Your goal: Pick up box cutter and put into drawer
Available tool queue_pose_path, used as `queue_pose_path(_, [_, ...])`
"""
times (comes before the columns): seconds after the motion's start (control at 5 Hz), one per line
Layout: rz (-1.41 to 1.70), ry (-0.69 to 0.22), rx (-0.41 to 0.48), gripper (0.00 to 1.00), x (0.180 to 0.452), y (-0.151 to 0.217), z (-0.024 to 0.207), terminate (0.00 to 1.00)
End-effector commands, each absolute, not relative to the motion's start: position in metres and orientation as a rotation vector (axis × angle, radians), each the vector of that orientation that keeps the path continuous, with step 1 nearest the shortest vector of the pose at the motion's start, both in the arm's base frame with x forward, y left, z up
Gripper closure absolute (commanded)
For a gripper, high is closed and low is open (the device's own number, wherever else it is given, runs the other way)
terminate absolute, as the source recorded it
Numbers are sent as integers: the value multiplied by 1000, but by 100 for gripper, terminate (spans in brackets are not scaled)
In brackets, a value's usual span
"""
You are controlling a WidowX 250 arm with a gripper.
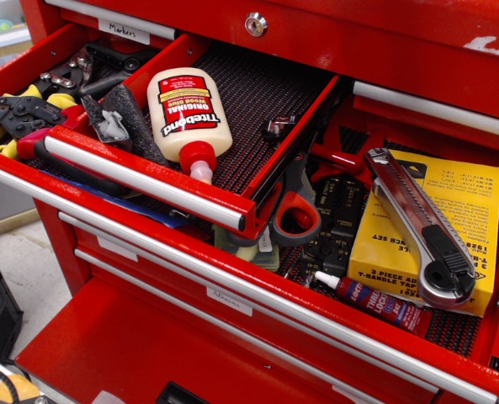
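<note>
The box cutter [417, 223] is a long silver-metal knife with a black ribbed slider. It lies diagonally on a yellow box [468, 194] in the wide lower drawer at the right, butt end toward the front. The narrow red drawer [262, 88] stands open at the centre, with a dark mesh liner and a silver bar pull [144, 181]. It holds a Titebond glue bottle [186, 118], a dark abrasive block [119, 118] and a small metal clip [278, 128]. No gripper shows in this view.
Grey-and-red-handled scissors [295, 215] and a small red threadlocker tube [375, 301] lie in the wide drawer beside the yellow box. The left part of the wide drawer [30, 109] holds pliers and crimpers. More red drawer fronts with silver pulls [232, 286] are below.
</note>
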State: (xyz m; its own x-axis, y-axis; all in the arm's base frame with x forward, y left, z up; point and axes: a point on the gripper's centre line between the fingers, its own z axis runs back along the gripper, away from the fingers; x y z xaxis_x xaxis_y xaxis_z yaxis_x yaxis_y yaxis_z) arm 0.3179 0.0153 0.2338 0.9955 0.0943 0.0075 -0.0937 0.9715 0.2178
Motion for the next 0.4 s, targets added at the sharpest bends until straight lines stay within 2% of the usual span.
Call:
queue_pose_path(0.0, [95, 3, 220, 0, 318, 15, 234, 0])
queue_pose_path(0.2, [337, 57, 230, 0, 310, -32, 242, 0])
